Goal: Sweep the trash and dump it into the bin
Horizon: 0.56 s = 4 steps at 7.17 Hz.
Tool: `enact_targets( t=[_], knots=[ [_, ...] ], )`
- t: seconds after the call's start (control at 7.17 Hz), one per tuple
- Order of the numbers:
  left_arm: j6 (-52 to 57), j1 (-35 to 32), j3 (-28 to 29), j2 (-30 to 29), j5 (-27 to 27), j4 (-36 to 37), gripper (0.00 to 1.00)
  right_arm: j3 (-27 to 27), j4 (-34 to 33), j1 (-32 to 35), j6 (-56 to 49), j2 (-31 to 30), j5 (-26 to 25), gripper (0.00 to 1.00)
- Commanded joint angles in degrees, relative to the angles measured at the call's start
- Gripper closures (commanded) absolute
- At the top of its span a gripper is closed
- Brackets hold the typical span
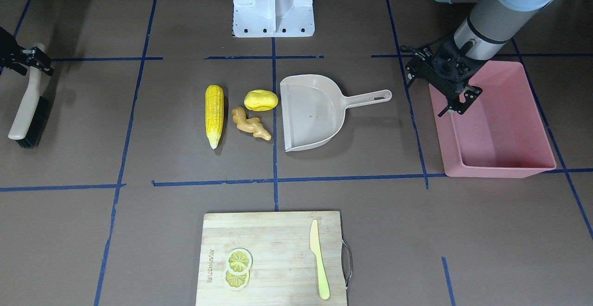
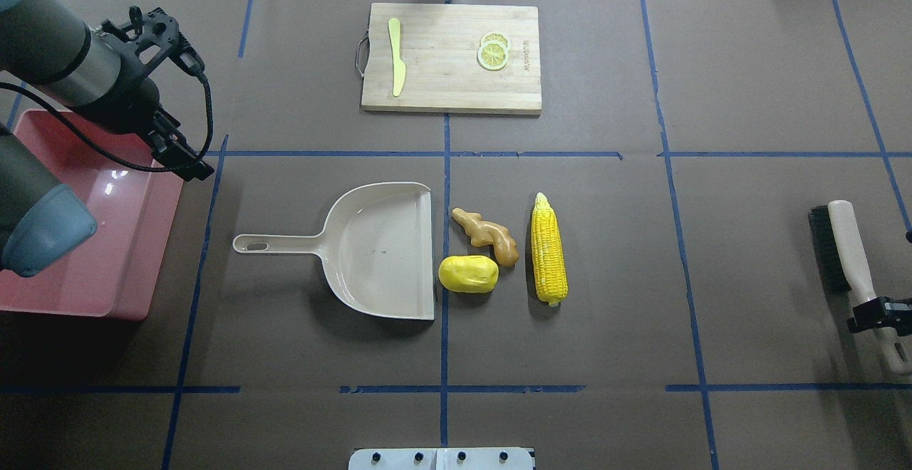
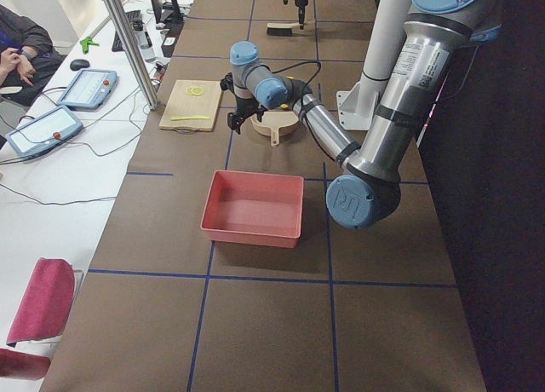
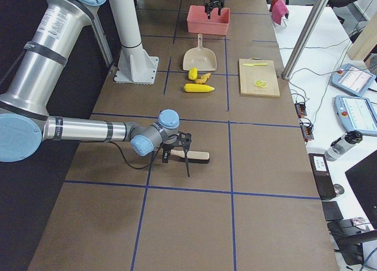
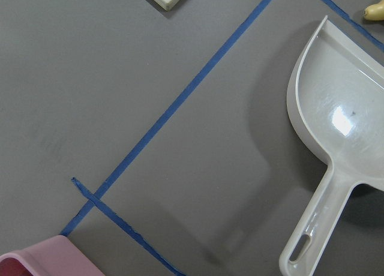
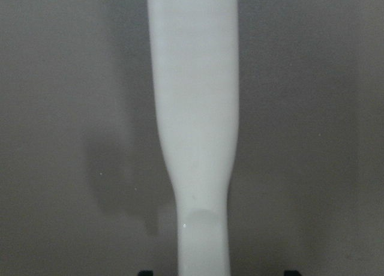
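The trash lies in the middle of the table: a long yellow corn cob (image 1: 214, 113), a smooth yellow potato-like lump (image 1: 261, 100) and a knobbly tan ginger root (image 1: 250, 124). All three sit just off the open mouth of the beige dustpan (image 1: 310, 111). The pink bin (image 1: 500, 125) stands beyond the dustpan's handle. My left gripper (image 1: 458, 102) hangs open and empty above the bin's edge nearest the dustpan. My right gripper (image 1: 32, 58) is open and straddles the handle of the brush (image 1: 28, 106), which lies on the table. In the right wrist view the fingertips stand apart from the handle (image 6: 198, 138).
A wooden cutting board (image 1: 273, 232) at the table's far side from the robot holds lemon slices (image 1: 238, 266) and a yellow-green knife (image 1: 319, 259). The robot's white base (image 1: 273, 9) stands behind the dustpan. Blue tape lines cross the brown table.
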Motion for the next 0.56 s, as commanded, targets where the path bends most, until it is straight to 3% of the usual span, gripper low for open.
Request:
enact_targets(
  t=[0.0, 0.14, 0.42],
  knots=[
    [0.0, 0.1, 0.1, 0.0, 0.0, 0.0, 0.00, 0.1, 0.0, -0.2, 0.1, -0.1, 0.0, 0.74],
    [0.1, 0.1, 0.1, 0.0, 0.1, 0.0, 0.00, 0.1, 0.1, -0.2, 0.2, -0.9, 0.0, 1.00],
    [0.2, 0.2, 0.1, -0.1, 0.1, 0.0, 0.00, 1.3, 0.0, 0.3, 0.1, -1.1, 0.6, 1.00]
  ],
)
